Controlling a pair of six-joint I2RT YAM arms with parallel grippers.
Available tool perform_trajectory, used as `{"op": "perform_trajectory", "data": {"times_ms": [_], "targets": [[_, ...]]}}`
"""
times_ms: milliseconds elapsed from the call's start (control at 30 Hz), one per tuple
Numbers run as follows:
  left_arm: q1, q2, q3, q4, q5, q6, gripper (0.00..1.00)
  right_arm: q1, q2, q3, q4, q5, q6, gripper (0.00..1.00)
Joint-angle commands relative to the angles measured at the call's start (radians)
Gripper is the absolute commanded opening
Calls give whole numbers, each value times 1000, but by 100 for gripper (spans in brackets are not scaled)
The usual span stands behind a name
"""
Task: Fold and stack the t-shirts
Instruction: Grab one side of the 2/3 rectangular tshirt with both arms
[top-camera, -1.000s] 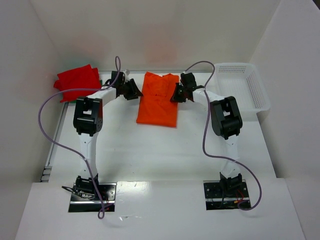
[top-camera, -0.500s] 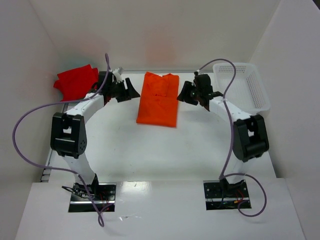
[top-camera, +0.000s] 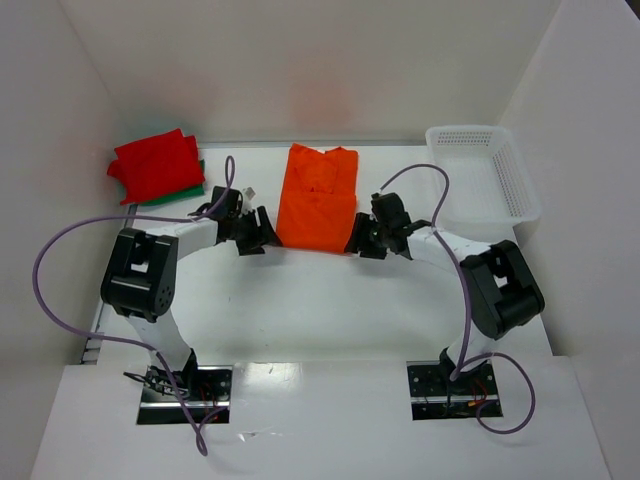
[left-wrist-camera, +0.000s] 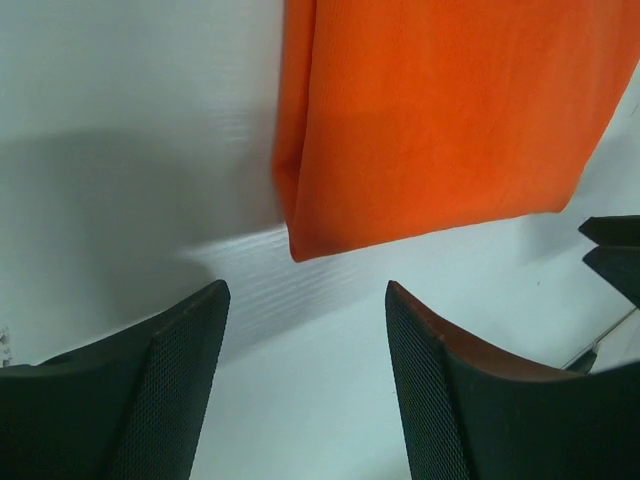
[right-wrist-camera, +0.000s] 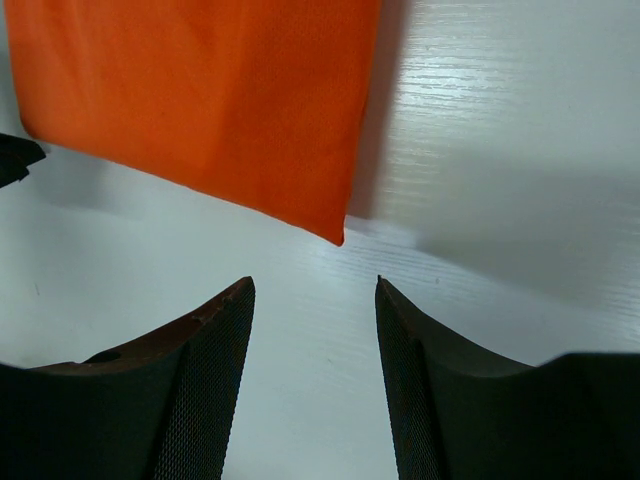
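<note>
An orange t-shirt (top-camera: 318, 198), folded lengthwise into a long strip, lies flat at the middle back of the table. My left gripper (top-camera: 264, 235) is open and empty at its near left corner, which shows just ahead of the jaws in the left wrist view (left-wrist-camera: 430, 130). My right gripper (top-camera: 358, 243) is open and empty at its near right corner, seen in the right wrist view (right-wrist-camera: 210, 100). Neither gripper touches the cloth. A folded red t-shirt (top-camera: 155, 163) lies at the far left on top of a green one (top-camera: 190, 190).
A white plastic basket (top-camera: 484, 182) stands at the back right, empty. White walls close the table at the back and both sides. The arm bases and purple cables sit at the near edge.
Both grippers have moved from beside the shirt's middle, down along its sides, to its near corners. The shirt has not moved.
</note>
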Motion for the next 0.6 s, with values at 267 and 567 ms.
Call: {"op": "perform_trajectory", "data": {"times_ms": [267,567], "targets": [[3,63,45,91,33,-18,65,-4,85,18,98,3,38,55],[3,125,98,91,64,0,48,-4,198,57,133,-29,69,38]]}}
